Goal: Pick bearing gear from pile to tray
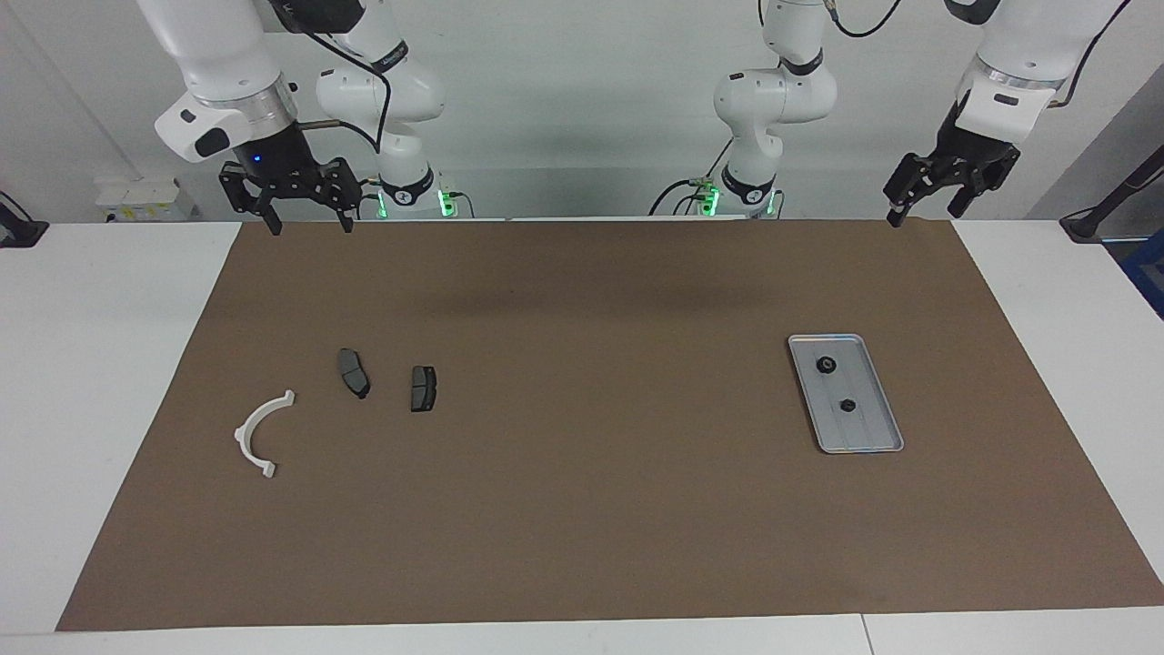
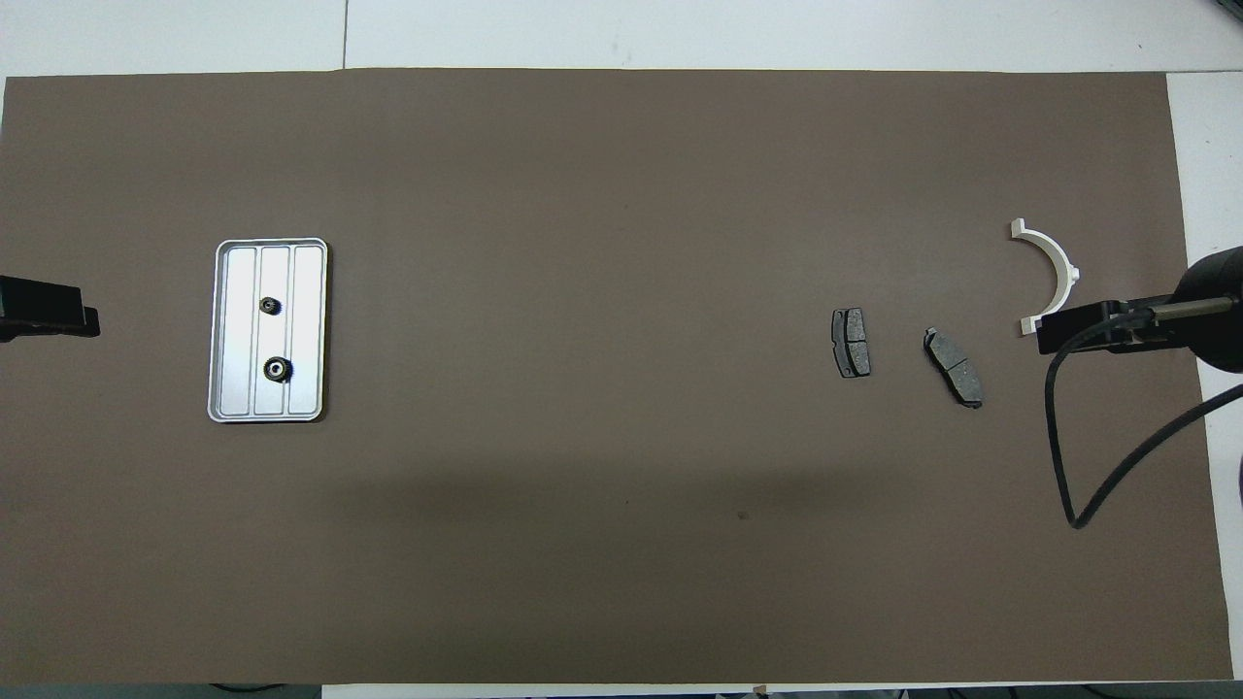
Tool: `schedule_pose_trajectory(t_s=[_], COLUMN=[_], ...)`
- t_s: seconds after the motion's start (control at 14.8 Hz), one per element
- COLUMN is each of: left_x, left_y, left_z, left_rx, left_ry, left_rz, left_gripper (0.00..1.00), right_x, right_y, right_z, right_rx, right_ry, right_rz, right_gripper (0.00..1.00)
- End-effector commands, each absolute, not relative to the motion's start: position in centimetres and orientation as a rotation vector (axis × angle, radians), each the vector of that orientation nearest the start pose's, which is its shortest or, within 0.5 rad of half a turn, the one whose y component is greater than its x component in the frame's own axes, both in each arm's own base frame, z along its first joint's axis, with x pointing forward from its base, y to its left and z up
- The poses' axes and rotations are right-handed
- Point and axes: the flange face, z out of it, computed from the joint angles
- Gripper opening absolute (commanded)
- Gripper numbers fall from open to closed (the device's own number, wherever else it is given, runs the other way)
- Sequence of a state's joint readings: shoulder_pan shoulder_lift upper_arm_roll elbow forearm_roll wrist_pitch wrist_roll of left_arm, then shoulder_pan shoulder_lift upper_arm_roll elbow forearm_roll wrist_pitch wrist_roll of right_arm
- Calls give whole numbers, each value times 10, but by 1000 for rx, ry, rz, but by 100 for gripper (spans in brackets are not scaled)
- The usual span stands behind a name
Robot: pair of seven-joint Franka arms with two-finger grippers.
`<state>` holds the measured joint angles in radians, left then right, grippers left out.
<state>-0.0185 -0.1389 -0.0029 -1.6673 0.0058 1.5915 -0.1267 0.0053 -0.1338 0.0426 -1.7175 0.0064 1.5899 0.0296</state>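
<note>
Covering most of the white table (image 1: pixel 109 364) is a brown mat (image 1: pixel 591 509), and a plain pale wall stands at the robots' end of the room.

The tray (image 1: pixel 875 440) serves as landmark: a shallow silver-grey metal rectangle with rounded corners, a raised rim and faint lengthwise ribs, lying flat on the mat toward the left arm's end of the table. Two bearing gears lie in it, small, black and round: one bearing gear (image 1: pixel 827 366) in the half of the tray nearer the robots, the other bearing gear (image 1: pixel 847 405) about at its middle, the two apart from each other.

Well apart from the tray, toward the right arm's end, lies the pile: two dark grey brake pads (image 1: pixel 422 388) side by side but not touching, and, farther from the tray and slightly farther from the robots, a white half-ring bracket (image 1: pixel 259 430).

The left gripper (image 1: pixel 928 202) hangs in the air by the mat's short edge on the tray's side of the table; its jaws stand open and hold nothing. The right gripper (image 1: pixel 308 216) hangs over the mat near the opposite short edge, on the pile's side, jaws spread wide and empty.
</note>
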Motion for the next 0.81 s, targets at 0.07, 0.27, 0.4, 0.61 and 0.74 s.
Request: schedule_pose_trajectory(t_s=[0.07,0.27,0.4,0.61,0.74], left_x=[514,512,508,505,509], left_y=[-8,-7,-13,-25,-26], left_z=[658,657,654,647,640], left_rx=[-3147,-3141,-3139,-3139,-3139], left_ry=[-144,-149,-135,-93,-93], left_rz=[-53,-22,22,94,148], left_gripper=[100,100,100,100,100], right_x=[511,511,511,511,511], right_y=[27,28,28,28,28], right_z=[627,627,627,627,627], right_rx=[-3126,-3124,-3124,-3124,-3124], right_ry=[-13,-15,-17,-17,-15], right_rz=[-30,-30,-30,-30,-30], right_gripper=[100,100,100,100,100])
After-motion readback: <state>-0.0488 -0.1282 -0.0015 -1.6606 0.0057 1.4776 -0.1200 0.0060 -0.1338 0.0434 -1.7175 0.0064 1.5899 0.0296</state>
